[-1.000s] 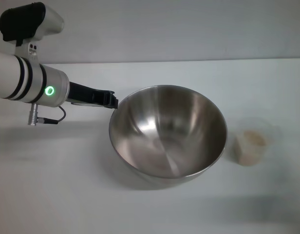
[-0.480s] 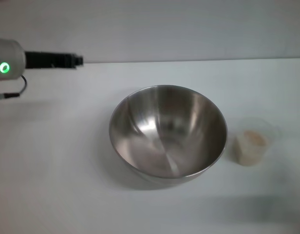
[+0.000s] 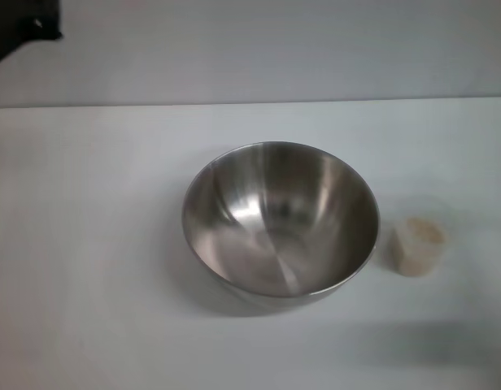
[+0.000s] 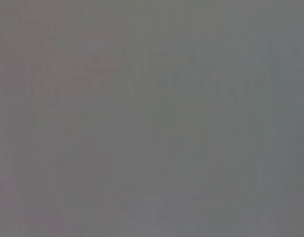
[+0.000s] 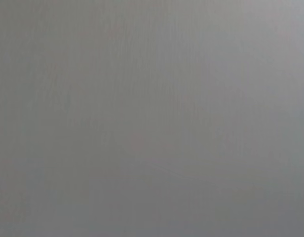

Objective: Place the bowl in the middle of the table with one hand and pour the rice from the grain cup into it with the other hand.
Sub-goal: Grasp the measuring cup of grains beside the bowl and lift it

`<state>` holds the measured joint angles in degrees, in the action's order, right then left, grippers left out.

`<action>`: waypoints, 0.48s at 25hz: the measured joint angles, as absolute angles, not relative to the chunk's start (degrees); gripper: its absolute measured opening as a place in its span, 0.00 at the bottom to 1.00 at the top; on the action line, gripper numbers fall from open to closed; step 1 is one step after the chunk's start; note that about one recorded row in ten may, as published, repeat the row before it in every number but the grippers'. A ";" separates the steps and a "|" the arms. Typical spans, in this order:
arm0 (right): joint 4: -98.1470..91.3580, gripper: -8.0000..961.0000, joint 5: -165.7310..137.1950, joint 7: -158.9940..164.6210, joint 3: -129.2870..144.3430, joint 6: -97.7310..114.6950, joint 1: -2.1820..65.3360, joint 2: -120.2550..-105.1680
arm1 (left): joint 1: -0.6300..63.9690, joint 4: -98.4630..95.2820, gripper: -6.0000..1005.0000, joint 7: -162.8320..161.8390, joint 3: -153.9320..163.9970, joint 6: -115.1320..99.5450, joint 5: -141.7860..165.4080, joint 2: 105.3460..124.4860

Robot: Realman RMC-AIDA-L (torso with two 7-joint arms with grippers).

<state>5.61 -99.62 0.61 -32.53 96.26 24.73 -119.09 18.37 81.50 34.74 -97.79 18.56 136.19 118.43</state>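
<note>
The bowl (image 3: 280, 219) is sitting upright near the middle of the worktop (image 3: 88, 284), nothing inside it. Just to its right the grain cup (image 3: 419, 244) is standing — apart from the rim — holding the rice (image 3: 421, 231). Neither gripper's fingers are showing — I cannot tell their state.

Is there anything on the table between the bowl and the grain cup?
Nothing. In the head view only a narrow strip of bare table separates the bowl from the grain cup.

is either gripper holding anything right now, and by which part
Nothing is held. The bowl and the grain cup stand free on the table, with no gripper at either.
</note>
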 joint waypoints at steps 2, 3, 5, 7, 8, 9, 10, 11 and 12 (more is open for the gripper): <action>5.55 0.56 -99.61 0.61 -32.52 95.76 24.77 -119.09 | 15.87 79.55 0.13 37.15 -92.84 5.00 136.20 118.46; 5.55 0.56 -99.60 0.61 -32.52 95.48 24.78 -119.09 | 14.98 77.77 0.13 37.63 -90.35 -2.43 136.20 118.44; 5.60 0.56 -99.59 0.61 -32.52 95.18 24.70 -119.09 | 13.69 72.83 0.13 37.52 -84.95 -18.28 136.18 118.36; 5.72 0.56 -99.57 0.61 -32.52 95.12 24.46 -119.12 | 13.44 68.32 0.13 35.56 -81.37 -29.53 136.24 118.30; 5.80 0.56 -99.57 0.61 -32.52 95.13 24.29 -119.17 | 13.44 65.35 0.14 32.97 -79.39 -35.24 136.57 118.29; 5.99 0.56 -99.57 0.61 -32.52 95.20 24.07 -119.19 | 13.51 63.14 0.14 30.22 -78.11 -39.45 137.29 118.27; 6.22 0.56 -99.57 0.61 -32.52 95.32 23.83 -119.22 | 13.53 60.82 0.14 27.14 -76.97 -43.43 138.07 118.25; 6.69 0.56 -99.57 0.61 -32.52 95.48 23.41 -119.24 | 13.66 57.83 0.14 22.62 -76.07 -48.20 139.86 118.22; 7.18 0.56 -99.57 0.61 -32.51 95.59 23.03 -119.23 | 13.75 55.09 0.14 18.39 -75.52 -52.07 141.59 118.23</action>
